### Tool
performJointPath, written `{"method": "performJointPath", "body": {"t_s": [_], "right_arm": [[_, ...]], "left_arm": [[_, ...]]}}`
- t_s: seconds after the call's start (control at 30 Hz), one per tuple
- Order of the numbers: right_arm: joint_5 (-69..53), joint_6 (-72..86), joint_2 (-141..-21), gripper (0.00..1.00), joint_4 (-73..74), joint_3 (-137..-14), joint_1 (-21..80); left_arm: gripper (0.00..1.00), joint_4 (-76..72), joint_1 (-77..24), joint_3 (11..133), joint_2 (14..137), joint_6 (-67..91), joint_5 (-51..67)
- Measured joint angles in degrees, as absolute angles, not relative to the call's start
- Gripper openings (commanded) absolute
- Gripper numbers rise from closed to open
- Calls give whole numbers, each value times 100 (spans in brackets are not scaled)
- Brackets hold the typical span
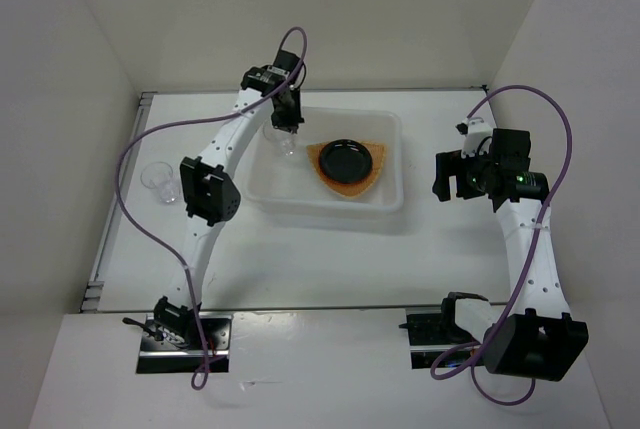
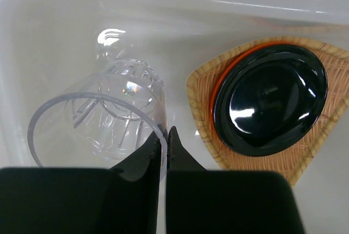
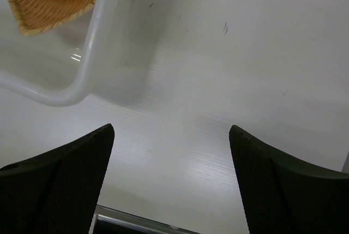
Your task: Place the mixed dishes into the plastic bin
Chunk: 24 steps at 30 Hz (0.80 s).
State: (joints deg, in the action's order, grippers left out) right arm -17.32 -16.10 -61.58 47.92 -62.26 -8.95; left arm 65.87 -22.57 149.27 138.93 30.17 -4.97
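The left gripper (image 2: 165, 133) pinches the rim of a clear cup (image 2: 120, 108) inside the plastic bin (image 2: 54, 5), beside the stacked woven plate (image 2: 199, 89), orange dish (image 2: 215, 89) and black dish (image 2: 270, 97). A second clear cup (image 1: 158, 179) waits near the table's (image 1: 300, 259) left edge, and the right gripper (image 3: 172, 127) gapes wide and empty.

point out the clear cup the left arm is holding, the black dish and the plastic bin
clear cup (image 2: 117, 111), left wrist view, on its ribbed side wall
black dish (image 2: 270, 100), left wrist view, on the middle of its glossy inside
plastic bin (image 1: 330, 206), top external view, on its near rim
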Motion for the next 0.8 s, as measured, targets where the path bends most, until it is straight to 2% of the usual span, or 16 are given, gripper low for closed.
{"method": "performJointPath", "body": {"t_s": [0.23,0.37,0.4,0.47,0.5,0.6,0.63,0.8], "right_arm": [[-1734,-1610,-6158,90,4759,-6222,-895],[-1734,-1610,-6158,90,4757,-6222,-895],[-1732,-1610,-6158,90,4757,-6222,-895],[-1734,-1610,-6160,90,4757,-6222,-895],[-1734,-1610,-6163,90,4757,-6222,-895],[-1734,-1610,-6169,90,4757,-6222,-895],[-1732,-1610,-6169,90,4757,-6222,-895],[-1732,-1610,-6171,90,4755,-6219,-932]], "left_arm": [[0,6641,-2453,15677,14748,3024,-550],[9,6801,-2504,16107,15159,3030,-609],[22,6847,-2506,16173,15179,3028,-642],[39,6914,-2497,16254,15179,3037,-679],[53,6925,-2495,16304,15179,3052,-709],[66,7015,-2495,16446,15163,3041,-845],[74,7070,-2493,16507,15150,3041,-941],[92,7378,-2436,16669,14525,3166,-1761]]}}
